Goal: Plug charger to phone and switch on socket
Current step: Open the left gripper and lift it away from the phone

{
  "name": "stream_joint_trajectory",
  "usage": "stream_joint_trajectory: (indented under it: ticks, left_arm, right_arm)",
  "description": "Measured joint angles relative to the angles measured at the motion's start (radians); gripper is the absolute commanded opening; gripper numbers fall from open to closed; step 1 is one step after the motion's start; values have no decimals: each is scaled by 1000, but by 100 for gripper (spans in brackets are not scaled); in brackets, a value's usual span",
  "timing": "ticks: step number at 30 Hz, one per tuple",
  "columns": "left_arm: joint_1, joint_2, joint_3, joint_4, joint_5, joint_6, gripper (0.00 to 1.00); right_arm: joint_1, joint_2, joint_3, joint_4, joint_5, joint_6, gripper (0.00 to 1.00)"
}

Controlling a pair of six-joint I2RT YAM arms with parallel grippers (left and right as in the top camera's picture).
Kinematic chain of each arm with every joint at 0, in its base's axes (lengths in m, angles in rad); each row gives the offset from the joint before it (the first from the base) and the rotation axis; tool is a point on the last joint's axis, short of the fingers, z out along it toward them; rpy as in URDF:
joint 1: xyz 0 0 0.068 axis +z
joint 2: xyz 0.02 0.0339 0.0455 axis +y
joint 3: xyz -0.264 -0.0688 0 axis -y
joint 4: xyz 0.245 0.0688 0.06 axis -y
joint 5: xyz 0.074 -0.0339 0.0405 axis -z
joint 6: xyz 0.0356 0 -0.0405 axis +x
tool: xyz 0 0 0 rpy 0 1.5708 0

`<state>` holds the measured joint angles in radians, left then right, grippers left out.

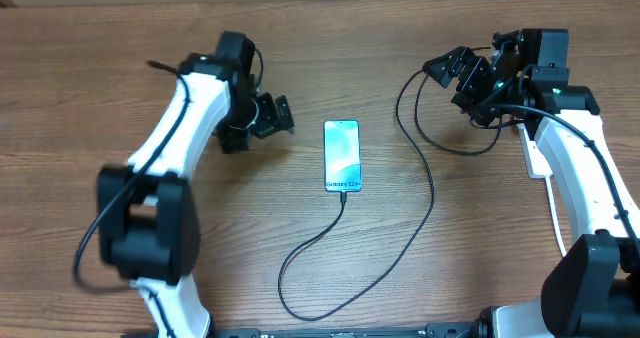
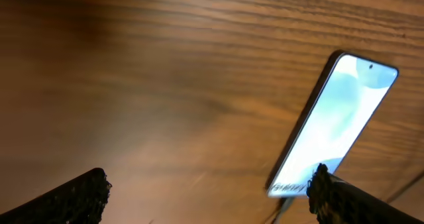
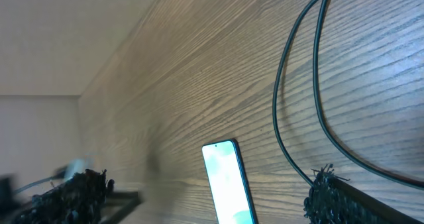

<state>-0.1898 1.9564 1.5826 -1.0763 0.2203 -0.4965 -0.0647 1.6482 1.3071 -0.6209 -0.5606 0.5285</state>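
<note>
The phone (image 1: 341, 156) lies flat mid-table with its light screen up, also seen in the left wrist view (image 2: 338, 118) and the right wrist view (image 3: 228, 184). The charger (image 1: 425, 213) is a thin black cable. One end meets the phone's bottom edge, and the rest loops toward the near edge and back up to the far right (image 3: 298, 118). My left gripper (image 1: 272, 118) hangs open and empty just left of the phone (image 2: 209, 197). My right gripper (image 1: 455, 83) is open and empty at the far right (image 3: 202, 197). The socket (image 1: 534, 161) is mostly hidden under my right arm.
The wooden table (image 1: 200, 278) runs to a far edge, with a pale wall behind it in the right wrist view. The cable's loops lie between the phone and my right arm.
</note>
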Motion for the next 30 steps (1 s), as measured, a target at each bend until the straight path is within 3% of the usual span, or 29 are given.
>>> stream_joint_trajectory:
  ticks: [5, 10, 21, 30]
  left_arm:
    - [0, -178, 0, -101, -182, 3, 100]
    - [0, -298, 0, -162, -275, 6, 100]
    - [0, -568, 0, -237, -323, 6, 100]
    - [0, -604, 0, -237, -323, 6, 100]
  right_arm:
    - [0, 0, 0, -1, 5, -2, 100]
    - [0, 0, 0, -21, 42, -1, 100]
    - [0, 0, 0, -24, 74, -2, 100]
    - [0, 0, 0, -24, 78, -1, 100]
